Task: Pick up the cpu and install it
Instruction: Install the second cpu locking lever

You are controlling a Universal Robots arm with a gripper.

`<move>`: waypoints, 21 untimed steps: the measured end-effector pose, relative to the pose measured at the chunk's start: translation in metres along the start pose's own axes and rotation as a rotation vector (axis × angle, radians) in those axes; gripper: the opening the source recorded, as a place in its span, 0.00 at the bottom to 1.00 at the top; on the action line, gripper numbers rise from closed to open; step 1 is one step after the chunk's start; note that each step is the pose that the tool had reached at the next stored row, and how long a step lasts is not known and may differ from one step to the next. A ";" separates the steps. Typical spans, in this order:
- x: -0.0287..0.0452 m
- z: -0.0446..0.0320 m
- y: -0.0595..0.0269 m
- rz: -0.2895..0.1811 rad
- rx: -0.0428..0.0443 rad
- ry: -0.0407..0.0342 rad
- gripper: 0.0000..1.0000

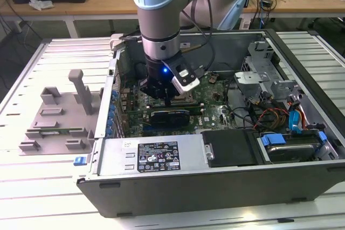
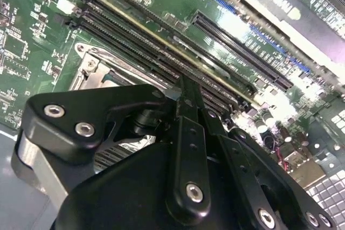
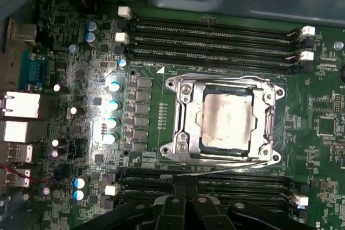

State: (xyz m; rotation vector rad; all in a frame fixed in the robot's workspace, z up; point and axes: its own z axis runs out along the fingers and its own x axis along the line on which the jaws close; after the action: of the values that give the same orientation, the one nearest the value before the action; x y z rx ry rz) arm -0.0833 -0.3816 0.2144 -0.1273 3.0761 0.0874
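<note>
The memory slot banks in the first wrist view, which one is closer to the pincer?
The bank of memory slots on the far side of the cpu from the case wall; the pincer reaches right over it, whereas the other bank lies beyond the socket.

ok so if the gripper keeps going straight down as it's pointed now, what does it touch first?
Probably the memory slots beside the socket frame, not the cpu seated inside it. The gripper points down at the motherboard; depth is unclear.

The exterior view looks down from high up, at a slant, into the open computer case [image 1: 215, 187]. Both wrist views sit close above its motherboard [image 3: 64, 41] [image 2: 32, 36], sharing the memory slots [image 3: 215, 39] [image 2: 161, 52]; the first faces straight down, the second obliquely.
</note>
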 end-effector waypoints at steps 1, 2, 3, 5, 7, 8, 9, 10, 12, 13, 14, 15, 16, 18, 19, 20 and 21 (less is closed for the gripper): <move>0.0012 0.0002 -0.0003 0.000 -0.0123 -0.0033 0.11; 0.0013 0.0003 -0.0002 -0.001 -0.0157 -0.0042 0.11; 0.0014 0.0003 -0.0002 0.000 -0.0167 -0.0043 0.11; 0.0014 0.0003 -0.0002 0.000 -0.0171 -0.0043 0.11; 0.0012 -0.0037 -0.0001 0.000 -0.0171 -0.0042 0.11; 0.0008 -0.0089 0.0002 0.000 -0.0171 -0.0044 0.11; 0.0003 -0.0173 0.0007 -0.001 -0.0165 -0.0043 0.11; -0.0002 -0.0238 0.0011 -0.001 -0.0158 -0.0042 0.11; -0.0007 -0.0319 0.0015 -0.001 -0.0145 -0.0041 0.11; -0.0010 -0.0366 0.0017 -0.001 -0.0138 -0.0040 0.11; -0.0015 -0.0450 0.0022 -0.001 -0.0124 -0.0040 0.11; -0.0021 -0.0535 0.0026 -0.001 -0.0106 -0.0037 0.11; -0.0023 -0.0567 0.0028 -0.001 -0.0100 -0.0037 0.11; -0.0024 -0.0591 0.0030 -0.001 -0.0097 -0.0038 0.11; -0.0024 -0.0591 0.0030 -0.001 -0.0098 -0.0038 0.11; -0.0024 -0.0591 0.0031 -0.001 -0.0096 -0.0037 0.11; -0.0025 -0.0591 0.0031 -0.001 -0.0097 -0.0029 0.11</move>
State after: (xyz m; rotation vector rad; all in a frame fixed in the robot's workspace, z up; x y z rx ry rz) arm -0.0846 -0.3818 0.2736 -0.1289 3.0730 0.1023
